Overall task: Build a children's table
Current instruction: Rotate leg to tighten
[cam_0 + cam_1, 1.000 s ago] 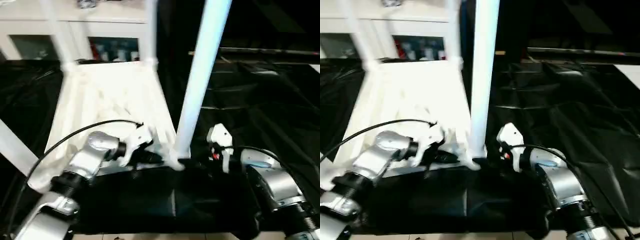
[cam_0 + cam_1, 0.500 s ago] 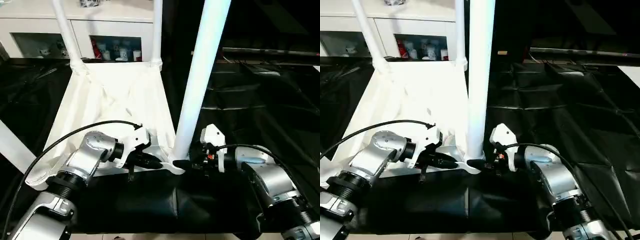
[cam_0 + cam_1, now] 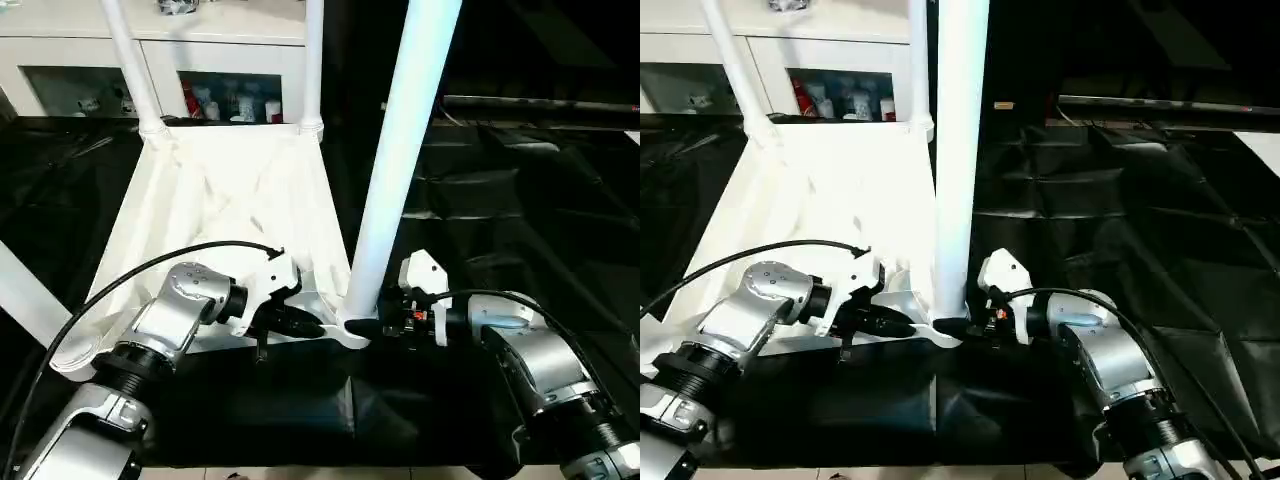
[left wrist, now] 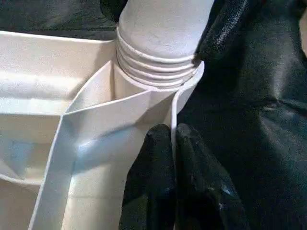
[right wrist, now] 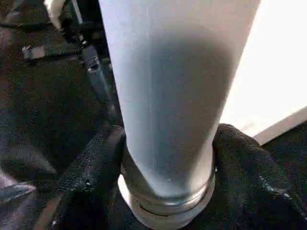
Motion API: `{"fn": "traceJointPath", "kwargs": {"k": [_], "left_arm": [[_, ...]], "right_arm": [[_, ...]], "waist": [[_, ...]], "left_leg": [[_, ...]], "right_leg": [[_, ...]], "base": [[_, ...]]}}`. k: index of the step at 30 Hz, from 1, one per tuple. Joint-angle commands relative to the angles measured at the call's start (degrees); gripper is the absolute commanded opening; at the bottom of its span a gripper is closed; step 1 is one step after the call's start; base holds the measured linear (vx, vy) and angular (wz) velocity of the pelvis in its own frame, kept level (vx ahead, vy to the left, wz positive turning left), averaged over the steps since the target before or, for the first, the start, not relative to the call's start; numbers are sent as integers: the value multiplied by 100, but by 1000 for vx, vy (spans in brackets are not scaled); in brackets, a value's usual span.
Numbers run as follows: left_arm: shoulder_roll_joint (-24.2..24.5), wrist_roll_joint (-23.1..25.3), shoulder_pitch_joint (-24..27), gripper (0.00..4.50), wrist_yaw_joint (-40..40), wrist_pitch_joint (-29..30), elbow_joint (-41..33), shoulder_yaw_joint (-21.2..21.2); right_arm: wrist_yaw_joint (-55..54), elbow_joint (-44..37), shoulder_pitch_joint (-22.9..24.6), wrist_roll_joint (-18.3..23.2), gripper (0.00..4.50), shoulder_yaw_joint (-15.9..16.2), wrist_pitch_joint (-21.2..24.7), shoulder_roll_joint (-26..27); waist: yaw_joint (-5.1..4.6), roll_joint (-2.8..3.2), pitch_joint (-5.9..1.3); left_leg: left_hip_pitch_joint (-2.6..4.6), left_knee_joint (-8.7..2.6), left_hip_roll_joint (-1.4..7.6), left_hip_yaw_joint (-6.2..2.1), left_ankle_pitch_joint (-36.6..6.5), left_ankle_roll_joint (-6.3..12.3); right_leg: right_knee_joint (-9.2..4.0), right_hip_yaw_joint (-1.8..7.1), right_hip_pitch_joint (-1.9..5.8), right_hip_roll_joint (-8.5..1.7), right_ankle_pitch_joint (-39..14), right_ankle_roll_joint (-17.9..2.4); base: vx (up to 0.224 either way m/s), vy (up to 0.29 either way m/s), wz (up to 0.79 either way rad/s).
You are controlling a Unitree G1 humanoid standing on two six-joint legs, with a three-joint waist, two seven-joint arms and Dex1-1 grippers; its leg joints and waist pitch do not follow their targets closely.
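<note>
The children's table lies upside down on black cloth: its white top point(image 3: 230, 200) faces up with ribs showing, and several white legs stand in the corner sockets. My left gripper point(image 3: 318, 327) is shut on the top's thin rim point(image 4: 171, 115) just beside the near right socket. The near right leg point(image 3: 400, 160) rises from that socket, its threaded base point(image 4: 158, 62) seated in it. My right gripper point(image 3: 365, 327) reaches in from the right, and its black fingers point(image 5: 96, 163) press both sides of this leg's base point(image 5: 168, 120).
A white cabinet point(image 3: 200, 70) with glass-front shelves stands behind the table. Black cloth point(image 3: 520, 200) covers the surface to the right and front. The other legs stand at the far left point(image 3: 130, 60), far right point(image 3: 313, 60) and near left point(image 3: 25, 300).
My right gripper has stayed at the base of the near right leg and narrowed its fingers around it. The left gripper has kept its hold on the rim.
</note>
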Motion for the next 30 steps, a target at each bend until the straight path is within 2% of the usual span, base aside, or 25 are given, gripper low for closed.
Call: {"fn": "traceJointPath", "kwargs": {"k": [1, 2, 3, 5, 6, 9, 10, 12, 14, 15, 16, 18, 19, 22, 26, 27, 28, 29, 30], "left_arm": [[-119, 8, -41, 0, 187, 35, 170, 33], [-299, 100, -166, 0, 626, 40, 413, 107], [-341, 124, -196, 0, 719, 44, 469, 115], [-502, 213, -307, 0, 1088, 37, 677, 148], [-706, 300, -447, 0, 1547, 47, 913, 196], [-1033, 413, -680, 0, 2236, 62, 1279, 244], [-1172, 435, -762, 0, 2467, 84, 1397, 261], [-1303, 464, -835, 0, 2663, 77, 1508, 273], [-1399, 513, -895, 0, 2750, 17, 1611, 256], [-1443, 537, -926, 0, 2743, -44, 1668, 232], [-1452, 540, -935, 0, 2736, -61, 1685, 225], [-1451, 533, -937, 0, 2626, -112, 1692, 207], [-1427, 521, -922, 0, 2541, -129, 1671, 202], [-1323, 473, -892, 0, 2341, -227, 1672, 205], [-1199, 414, -830, 0, 2069, -299, 1601, 204], [-1038, 328, -719, 0, 1647, -386, 1468, 195], [-1010, 320, -704, 0, 1588, -386, 1449, 193], [-968, 307, -680, 0, 1498, -386, 1420, 189], [-786, 190, -563, 0, 1072, -456, 1249, 189]], "right_arm": [[-303, 190, -45, -56, 256, -107, 5, 75], [-850, 454, -39, -30, 256, -366, -109, 327], [-969, 503, -31, -17, 256, -419, -113, 388], [-1424, 662, 4, -32, 256, -563, -145, 597], [-1943, 730, 74, -134, 256, -612, -145, 829], [-2801, 749, 175, -385, 255, -594, -83, 1270], [-3172, 784, 177, -610, 254, -493, -71, 1428], [-3525, 855, 146, -800, 254, -418, -66, 1598], [-3678, 932, 75, -769, 254, -460, -109, 1810], [-3653, 960, 18, -723, 254, -445, -157, 1902], [-3633, 962, 5, -715, 254, -430, -176, 1913], [-3447, 902, -25, -659, 254, -392, -290, 1886], [-3325, 854, -25, -617, 308, -396, -333, 1837], [-2831, 618, -11, -471, 327, -450, -403, 1568], [-2244, 335, -12, -268, 369, -467, -237, 1219], [-1546, 10, 52, -108, 375, -365, -94, 763], [-1435, -41, 64, -75, 375, -353, -67, 693], [-1264, -118, 84, -22, 375, -334, -24, 586], [-733, -336, 163, 104, 375, -292, 73, 193]], "waist": [[-9, -35, -329], [-28, -56, -325], [-34, -42, -316], [-70, -62, -308], [-83, -60, -308], [-108, -57, -298], [-109, -45, -303], [-115, -46, -305], [-125, -44, -304], [-124, -47, -306], [-126, -20, -309], [-128, -31, -306], [-129, -30, -306], [-115, -42, -313], [-92, -52, -325], [-80, -45, -326], [-74, -60, -327], [-75, -55, -325], [-55, -43, -323]], "left_leg": [[68, -362, 118, -67, -1453, 128], [66, -367, 119, -69, -1506, 94], [86, -365, 105, -73, -1600, 56], [69, -376, 100, -86, -1669, 4], [82, -375, 91, -92, -1714, -25], [89, -379, 84, -98, -1815, -34], [99, -383, 82, -104, -1800, -73], [88, -399, 81, -113, -1830, -74], [92, -400, 77, -114, -1903, -40], [79, -407, 79, -123, -1922, -24], [90, -406, 83, -118, -1960, -11], [85, -412, 82, -118, -2015, 5], [92, -413, 86, -120, -2052, 10], [76, -404, 88, -112, -2003, 77], [54, -391, 95, -99, -1759, 180], [50, -388, 89, -97, -1704, 214], [43, -390, 102, -103, -1656, 236], [40, -383, 103, -90, -1627, 266], [46, -374, 107, -87, -1609, 301]], "right_leg": [[-404, 181, 239, -292, -1448, -1236], [-424, 180, 235, -293, -1621, -1171], [-456, 179, 204, -301, -1861, -1114], [-486, 168, 211, -299, -2142, -1001], [-505, 163, 191, -295, -2273, -939], [-552, 161, 165, -296, -2542, -818], [-552, 162, 149, -291, -2572, -773], [-558, 157, 166, -292, -2568, -748], [-571, 160, 149, -290, -2569, -737], [-568, 156, 167, -293, -2549, -730], [-579, 162, 152, -292, -2492, -738], [-579, 158, 158, -285, -2456, -748], [-578, 158, 154, -288, -2466, -756], [-566, 164, 178, -288, -2341, -794], [-522, 170, 214, -292, -1977, -922], [-521, 167, 232, -284, -1903, -944], [-506, 166, 253, -290, -1844, -966], [-501, 172, 240, -283, -1783, -991], [-497, 175, 239, -297, -1751, -1041]], "base": [[0, 0, 0], [0, 0, 0], [0, 0, 0], [0, 0, 0], [0, 0, 0], [0, 0, 0], [0, 0, 0], [0, 0, 0], [0, 0, 0], [0, 0, 0], [0, 0, 0], [0, 0, 0], [0, 0, 0], [0, 0, 0], [0, 0, 0], [0, 0, 0], [0, 0, 0], [0, 0, 0], [0, 0, 0]]}}
